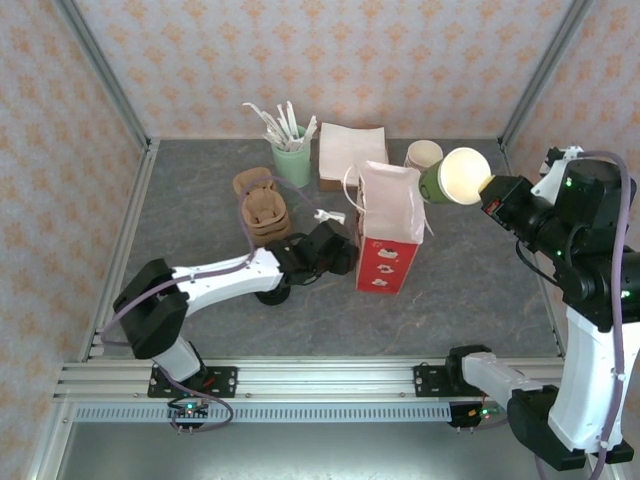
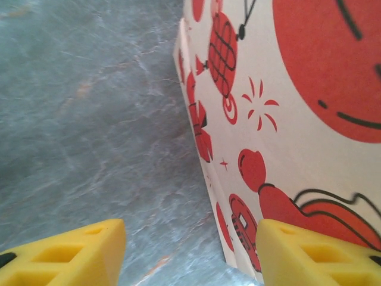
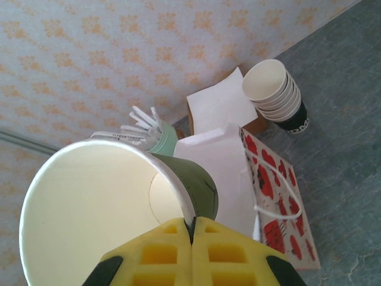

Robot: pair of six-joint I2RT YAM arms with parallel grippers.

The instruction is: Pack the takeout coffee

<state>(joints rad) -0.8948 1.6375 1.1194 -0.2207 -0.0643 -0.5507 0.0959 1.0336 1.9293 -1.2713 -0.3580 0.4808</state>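
The takeout coffee [image 1: 455,177] is a dark green paper cup with no lid on it, tipped on its side so its cream inside faces the camera. My right gripper [image 1: 490,195] is shut on its rim and holds it in the air just right of the top of the red-and-white paper bag [image 1: 388,230]. In the right wrist view the gripper [image 3: 191,229] pinches the cup's wall [image 3: 199,185] above the bag [image 3: 274,190]. My left gripper [image 1: 345,250] is low at the bag's left side. Its jaws [image 2: 190,256] are open, with the bag's corner edge [image 2: 202,149] between the fingers.
A stack of cream cups [image 1: 422,155] stands behind the bag, beside white napkins [image 1: 352,150]. A mint holder with stirrers [image 1: 292,160] and brown cup carriers [image 1: 262,210] sit at the back left. Patterned walls close in three sides.
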